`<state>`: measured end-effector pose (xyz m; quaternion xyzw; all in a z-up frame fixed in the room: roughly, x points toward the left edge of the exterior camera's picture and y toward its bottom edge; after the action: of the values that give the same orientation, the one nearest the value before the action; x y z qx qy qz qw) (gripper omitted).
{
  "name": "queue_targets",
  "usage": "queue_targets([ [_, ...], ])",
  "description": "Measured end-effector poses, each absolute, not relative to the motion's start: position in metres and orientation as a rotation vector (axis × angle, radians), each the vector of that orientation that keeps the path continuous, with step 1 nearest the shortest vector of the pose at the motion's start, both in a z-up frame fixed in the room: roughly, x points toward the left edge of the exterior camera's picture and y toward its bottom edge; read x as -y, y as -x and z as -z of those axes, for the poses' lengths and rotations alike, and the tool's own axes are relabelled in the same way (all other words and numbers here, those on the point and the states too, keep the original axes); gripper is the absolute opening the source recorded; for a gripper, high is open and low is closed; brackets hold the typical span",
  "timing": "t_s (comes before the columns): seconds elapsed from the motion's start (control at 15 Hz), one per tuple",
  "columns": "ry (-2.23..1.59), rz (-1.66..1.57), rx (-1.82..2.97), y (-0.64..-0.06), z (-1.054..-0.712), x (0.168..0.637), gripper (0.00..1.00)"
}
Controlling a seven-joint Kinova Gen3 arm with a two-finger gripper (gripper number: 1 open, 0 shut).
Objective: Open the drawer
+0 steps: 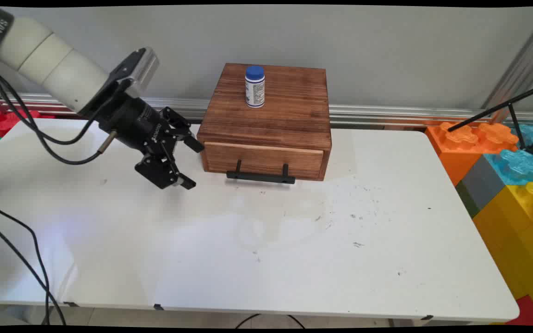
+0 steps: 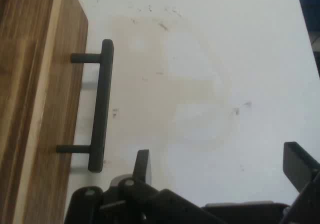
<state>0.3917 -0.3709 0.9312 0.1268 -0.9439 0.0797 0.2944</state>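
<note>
I am seeing the gripper (image 1: 195, 164) hanging with fingers spread apart, holding nothing, just left of the wooden drawer box (image 1: 266, 122). Main view alone is showing the blue-capped bottle (image 1: 254, 86) standing upright on top; hand view is showing the black handle (image 2: 101, 107) up close.

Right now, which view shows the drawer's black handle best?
The hand view: the handle fills much of the frame, both posts visible against the wooden drawer front, with the gripper open beside it. The main view shows the handle small and low on the box.
</note>
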Motion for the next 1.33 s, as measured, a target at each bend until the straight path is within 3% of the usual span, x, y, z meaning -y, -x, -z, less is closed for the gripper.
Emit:
queue_targets([
  [0.67, -0.339, -0.248, 2.538, -0.341, -0.931, 0.398, 1.0],
  [1.33, -0.287, -0.365, 2.67, -0.276, -0.88, 0.442, 1.0],
])
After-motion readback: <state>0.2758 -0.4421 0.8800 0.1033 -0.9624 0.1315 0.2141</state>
